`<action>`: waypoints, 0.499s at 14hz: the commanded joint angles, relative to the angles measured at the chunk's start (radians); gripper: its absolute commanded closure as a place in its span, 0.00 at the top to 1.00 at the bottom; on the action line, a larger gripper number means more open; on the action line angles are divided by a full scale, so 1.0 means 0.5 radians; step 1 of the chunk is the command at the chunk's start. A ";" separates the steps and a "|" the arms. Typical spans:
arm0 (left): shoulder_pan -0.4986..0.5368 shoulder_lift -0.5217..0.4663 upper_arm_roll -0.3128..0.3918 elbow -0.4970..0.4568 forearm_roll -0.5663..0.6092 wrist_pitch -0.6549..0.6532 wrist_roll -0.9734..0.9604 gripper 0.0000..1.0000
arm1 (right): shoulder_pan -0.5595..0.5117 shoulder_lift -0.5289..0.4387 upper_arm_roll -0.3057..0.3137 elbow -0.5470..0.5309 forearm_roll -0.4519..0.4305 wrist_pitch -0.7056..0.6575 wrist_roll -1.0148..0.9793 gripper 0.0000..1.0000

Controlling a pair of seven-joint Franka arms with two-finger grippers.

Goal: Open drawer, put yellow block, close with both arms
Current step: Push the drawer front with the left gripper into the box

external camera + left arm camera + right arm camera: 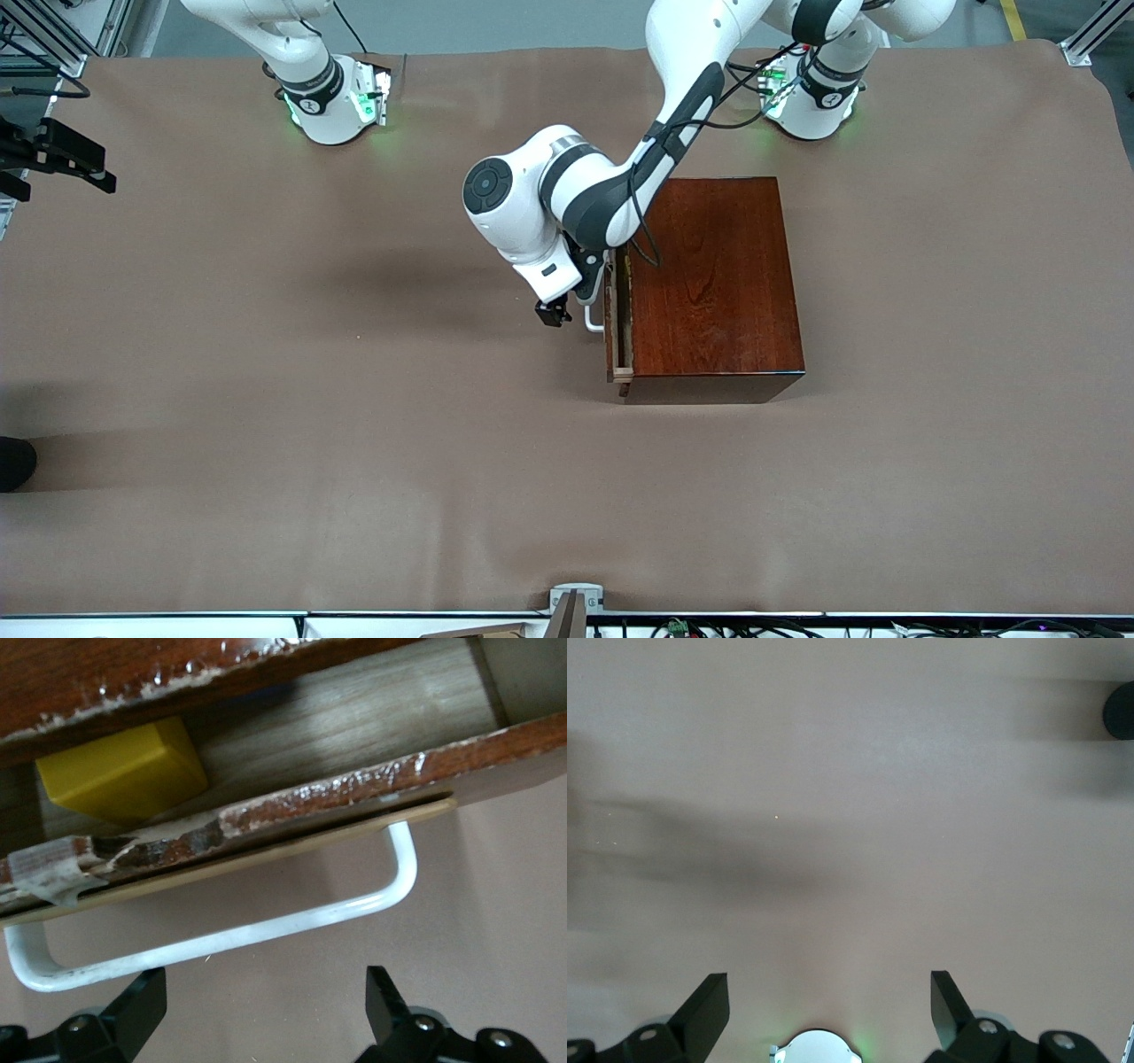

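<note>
The mahogany box (pixel 718 275) stands toward the left arm's end of the table. Its drawer (pixel 617 319) is open by a narrow gap, and the white handle (pixel 592 319) faces the right arm's end. In the left wrist view the yellow block (pixel 120 771) lies inside the drawer, past the chipped drawer front (pixel 354 793). My left gripper (pixel 554 312) is open and empty just in front of the handle (pixel 266 926), with its fingers (pixel 133 1001) not touching it. My right gripper (pixel 828 1010) is open and empty above bare tablecloth near its own base (pixel 819 1047), and is at the edge of the front view.
Brown cloth (pixel 354 443) covers the table. My black right gripper juts in at the right arm's end. A dark round object (pixel 13 461) sits at that same edge, nearer the front camera; it may be the one in the right wrist view (pixel 1121 709).
</note>
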 commanded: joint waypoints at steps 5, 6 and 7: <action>0.008 -0.127 0.013 -0.125 0.064 -0.093 0.033 1.00 | -0.027 0.010 0.010 0.027 -0.028 -0.003 -0.017 1.00; 0.014 -0.124 0.016 -0.129 0.064 -0.093 0.030 1.00 | -0.027 0.010 0.010 0.027 -0.028 -0.006 -0.017 1.00; 0.017 -0.121 0.019 -0.132 0.064 -0.114 0.030 1.00 | -0.027 0.010 0.010 0.030 -0.028 -0.003 -0.017 1.00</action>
